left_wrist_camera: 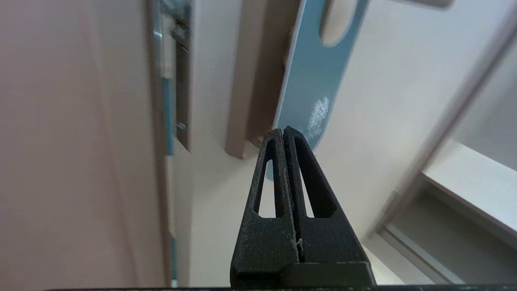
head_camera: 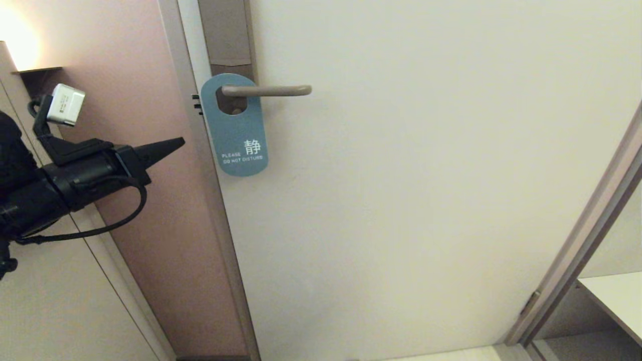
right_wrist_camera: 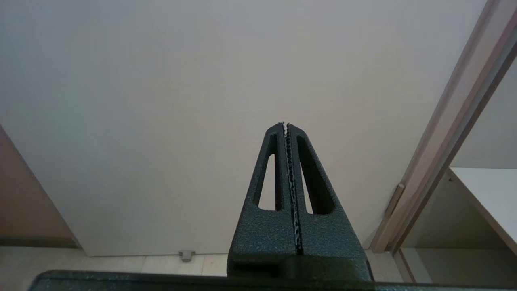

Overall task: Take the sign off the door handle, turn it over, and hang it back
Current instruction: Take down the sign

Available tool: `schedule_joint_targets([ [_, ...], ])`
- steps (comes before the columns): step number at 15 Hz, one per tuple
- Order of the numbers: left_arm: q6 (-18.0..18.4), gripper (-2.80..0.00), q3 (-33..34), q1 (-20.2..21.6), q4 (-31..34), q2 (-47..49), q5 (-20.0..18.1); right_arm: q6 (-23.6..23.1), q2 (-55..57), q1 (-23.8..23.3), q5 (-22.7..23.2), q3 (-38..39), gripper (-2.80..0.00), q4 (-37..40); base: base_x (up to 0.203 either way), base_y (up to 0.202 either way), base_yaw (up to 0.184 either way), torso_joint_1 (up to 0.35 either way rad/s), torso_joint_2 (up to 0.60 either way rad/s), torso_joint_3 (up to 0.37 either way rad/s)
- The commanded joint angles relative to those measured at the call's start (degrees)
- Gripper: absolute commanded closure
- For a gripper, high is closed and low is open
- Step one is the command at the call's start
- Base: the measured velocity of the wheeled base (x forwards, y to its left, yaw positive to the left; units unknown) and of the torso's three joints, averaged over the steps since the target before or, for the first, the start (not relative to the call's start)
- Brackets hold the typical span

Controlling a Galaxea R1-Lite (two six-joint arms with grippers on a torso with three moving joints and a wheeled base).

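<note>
The sign (head_camera: 235, 133) hangs on the door handle (head_camera: 268, 91) by its oval hole, blue face out with white "PLEASE DO NOT DISTURB". It also shows in the left wrist view (left_wrist_camera: 313, 87). The handle is a slim beige-grey lever on a tall brownish backplate (head_camera: 225, 35). My left gripper (head_camera: 179, 142) is shut and empty, held in the air left of the sign and apart from it, tips pointing toward it; in its wrist view (left_wrist_camera: 282, 131) the tips lie before the sign's lower end. My right gripper (right_wrist_camera: 285, 125) is shut and empty, facing the bare door lower down; it is out of the head view.
The cream door (head_camera: 426, 200) fills most of the view. A pinkish wall (head_camera: 140, 200) and the door frame (head_camera: 200, 165) stand to the left. At right is another frame (head_camera: 577, 250) with a white shelf (head_camera: 617, 296). A floor door stop (right_wrist_camera: 186, 254) sits below.
</note>
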Motion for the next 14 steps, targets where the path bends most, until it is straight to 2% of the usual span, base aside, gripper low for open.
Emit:
schedule_joint_targets([
  [1, -0.1, 0.0, -0.1, 0.2, -0.3, 1.2, -2.2, 0.0, 0.1, 0.0, 0.0, 0.0, 0.0, 0.0, 0.0, 0.0, 0.0, 0.0, 0.0, 0.0],
  [3, -0.2, 0.0, -0.2, 0.2, -0.3, 1.8, -7.1, 0.0, 0.1, 0.0, 0.0, 0.0, 0.0, 0.0, 0.0, 0.0, 0.0, 0.0, 0.0, 0.0],
  [7, -0.2, 0.0, -1.0, 0.0, -0.4, 3.5, -13.8, 0.0, 0.1, 0.0, 0.0, 0.0, 0.0, 0.0, 0.0, 0.0, 0.0, 0.0, 0.0, 0.0],
  [14, -0.2, 0.0, -3.0, 0.4, -0.4, 5.4, -14.4, 0.0, 0.1, 0.0, 0.0, 0.0, 0.0, 0.0, 0.0, 0.0, 0.0, 0.0, 0.0, 0.0],
])
